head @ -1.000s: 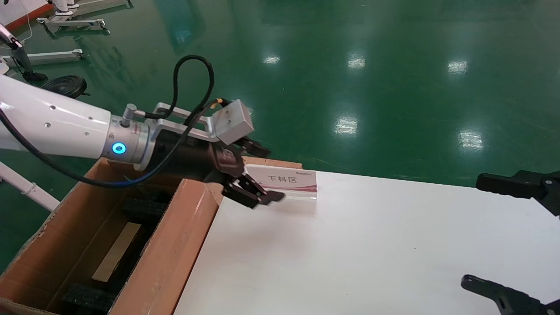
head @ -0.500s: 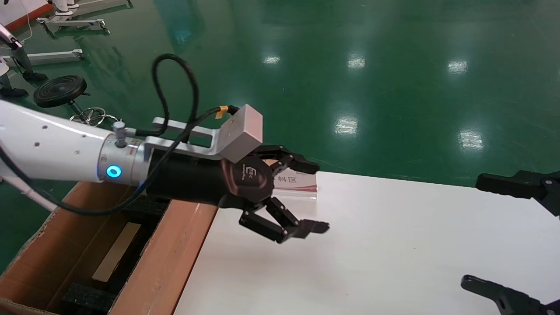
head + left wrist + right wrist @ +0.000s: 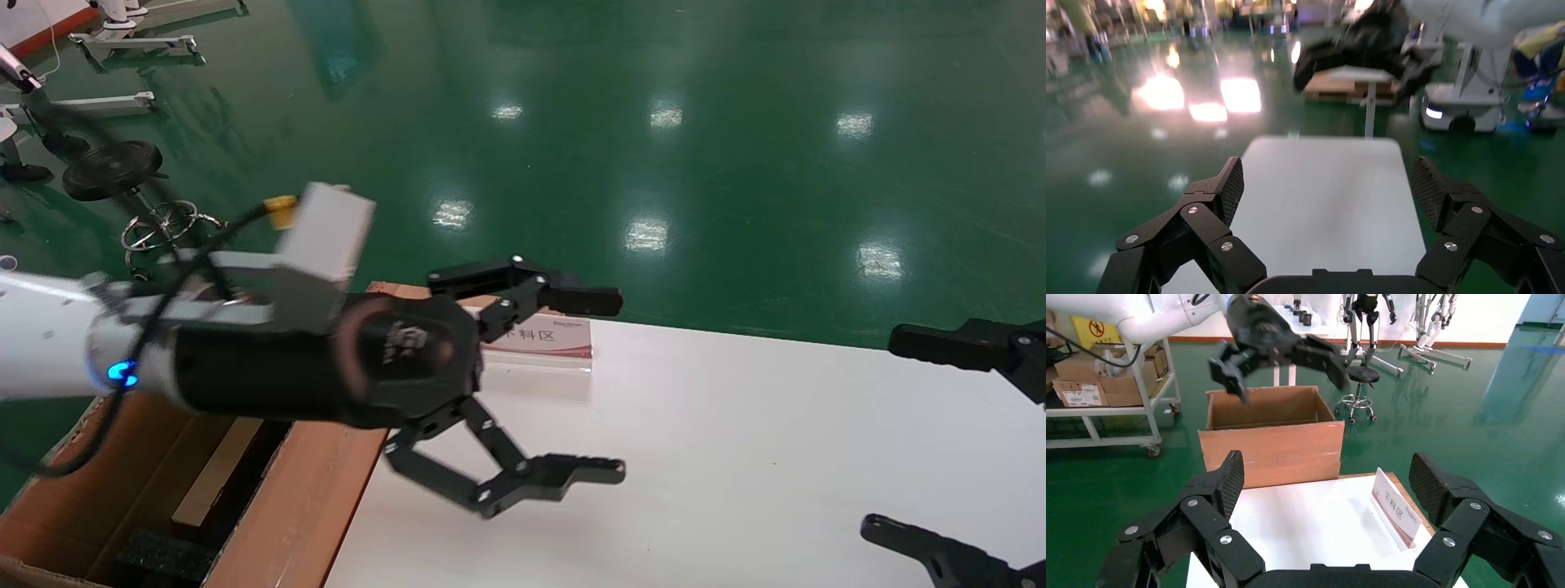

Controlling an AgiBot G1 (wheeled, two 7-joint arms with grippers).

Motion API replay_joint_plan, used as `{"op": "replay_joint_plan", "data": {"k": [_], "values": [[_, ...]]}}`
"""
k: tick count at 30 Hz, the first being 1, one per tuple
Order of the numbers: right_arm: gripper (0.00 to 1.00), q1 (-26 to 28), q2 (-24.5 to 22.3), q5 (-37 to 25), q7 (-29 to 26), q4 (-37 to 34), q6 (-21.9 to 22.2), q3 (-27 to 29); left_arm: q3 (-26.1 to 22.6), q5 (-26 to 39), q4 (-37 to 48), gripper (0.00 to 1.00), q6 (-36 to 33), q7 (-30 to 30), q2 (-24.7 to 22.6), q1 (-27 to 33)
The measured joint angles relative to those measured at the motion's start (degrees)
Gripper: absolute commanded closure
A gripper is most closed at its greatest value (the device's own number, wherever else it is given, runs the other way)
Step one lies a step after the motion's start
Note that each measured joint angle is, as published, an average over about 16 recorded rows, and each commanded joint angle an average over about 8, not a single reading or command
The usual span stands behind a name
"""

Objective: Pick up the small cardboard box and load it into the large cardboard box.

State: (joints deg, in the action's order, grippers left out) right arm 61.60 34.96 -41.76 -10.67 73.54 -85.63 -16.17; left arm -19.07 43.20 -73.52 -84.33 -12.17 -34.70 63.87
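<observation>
The left gripper point(image 3: 564, 384) is spread wide and empty at centre frame. The small cardboard box cannot be seen; loading looks finished. The big brown corrugated carton point(image 3: 310, 490) sits lower left. The right gripper point(image 3: 1324, 490) is parked open.

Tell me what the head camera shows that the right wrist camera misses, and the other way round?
Only the head view looks down into the large box: black foam and a pale strip at its bottom. Only the right wrist view shows that box's outer wall, a cart stacked with cartons, and a stool. Both show the white table, the sign, the open left tool above the table, and the open right tool.
</observation>
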Motion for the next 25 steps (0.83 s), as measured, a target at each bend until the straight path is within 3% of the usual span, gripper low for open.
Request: {"op": "replay_joint_plan", "data": {"k": [7, 25], "values": [[0.0, 0.0, 0.0, -0.1, -0.1, 0.0, 0.0, 0.1, 4.5, -1.7, 0.0, 0.0, -1.7, 1.5, -0.4, -3.2], [0.0, 0.0, 0.1, -0.1, 0.0, 0.0, -0.1, 0.1, 4.5, -1.7, 0.0, 0.0, -1.8, 1.6, -0.4, -3.3]]}}
